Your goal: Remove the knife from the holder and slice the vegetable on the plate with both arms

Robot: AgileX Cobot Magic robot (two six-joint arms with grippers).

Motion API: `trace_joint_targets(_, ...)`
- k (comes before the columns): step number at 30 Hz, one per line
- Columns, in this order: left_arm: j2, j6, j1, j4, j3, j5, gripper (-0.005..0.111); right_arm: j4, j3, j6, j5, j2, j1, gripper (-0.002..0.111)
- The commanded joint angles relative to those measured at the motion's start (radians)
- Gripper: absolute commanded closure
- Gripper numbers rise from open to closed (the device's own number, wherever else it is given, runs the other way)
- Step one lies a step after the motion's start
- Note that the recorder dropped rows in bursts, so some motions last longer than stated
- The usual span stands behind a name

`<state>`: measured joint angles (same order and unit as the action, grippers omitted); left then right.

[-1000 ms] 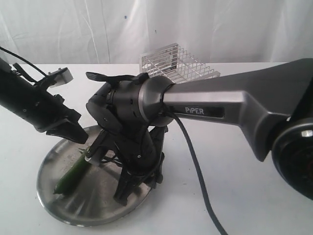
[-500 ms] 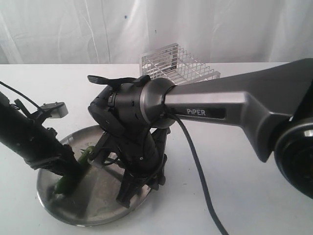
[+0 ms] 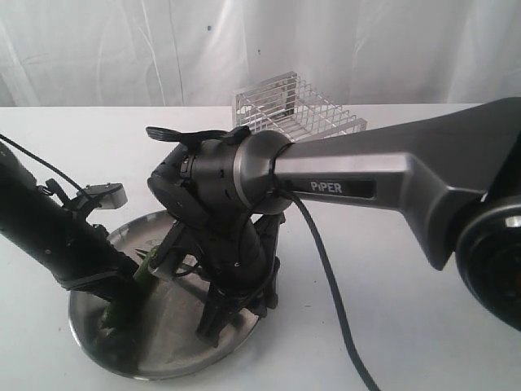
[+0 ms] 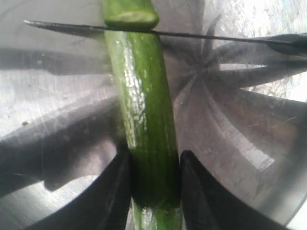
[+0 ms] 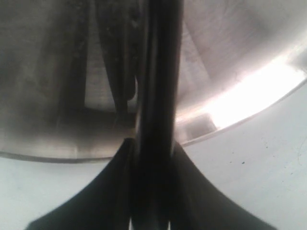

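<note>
The dark green vegetable (image 4: pixel 144 110) lies on the steel plate (image 4: pixel 249 143). My left gripper (image 4: pixel 154 155) is shut on its near part, one black finger pressed to each side. The knife blade (image 4: pixel 201 34) crosses the vegetable's far end, and a cut-off green piece (image 4: pixel 129 14) sits just beyond it. My right gripper (image 5: pixel 153 143) is shut on the knife's black handle (image 5: pixel 158 86) above the plate rim (image 5: pixel 240 110). In the exterior view the left gripper (image 3: pixel 122 289) is low over the plate (image 3: pixel 175 346), on the vegetable (image 3: pixel 146 265). The right gripper (image 3: pixel 216 314) points down beside it, hiding the knife.
The wire holder (image 3: pixel 293 110) stands at the back of the white table (image 3: pixel 391 326), behind the right arm. The grey "PIPER" arm (image 3: pixel 358 175) stretches in from the right, and its cable (image 3: pixel 334 301) trails toward the front edge.
My left arm has come down from above the plate's left rim onto the vegetable, and its jaws have opened and then closed round it. The right arm has hardly moved.
</note>
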<state>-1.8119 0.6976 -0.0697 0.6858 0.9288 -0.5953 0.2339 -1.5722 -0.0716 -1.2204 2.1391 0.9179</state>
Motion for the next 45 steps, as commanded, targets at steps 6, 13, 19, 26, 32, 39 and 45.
trace_joint_targets(6,0.052,-0.01,-0.013,0.028,0.026,-0.042,0.107,0.003,0.004,-0.003,-0.001,-0.016,-0.001,0.108)
trace_joint_targets(13,0.108,-0.01,-0.013,0.021,0.073,-0.072,0.107,0.009,0.004,-0.003,-0.001,-0.032,-0.001,0.108)
trace_joint_targets(19,0.13,-0.021,-0.013,0.008,0.079,-0.082,0.107,0.011,0.004,-0.003,-0.001,-0.034,-0.001,0.108)
trace_joint_targets(26,0.13,-0.027,-0.013,0.008,0.079,-0.087,0.107,-0.015,0.004,0.004,-0.001,-0.034,-0.001,0.108)
trace_joint_targets(32,0.13,-0.03,-0.013,0.01,0.079,-0.087,0.107,-0.015,-0.002,0.052,-0.001,-0.038,-0.001,0.108)
trace_joint_targets(39,0.175,-0.029,-0.013,0.024,0.081,-0.082,0.107,-0.004,-0.002,0.072,-0.001,-0.091,-0.001,0.108)
trace_joint_targets(45,0.23,-0.031,-0.013,0.008,0.084,-0.077,0.107,0.062,0.021,0.079,-0.001,-0.139,-0.001,0.108)
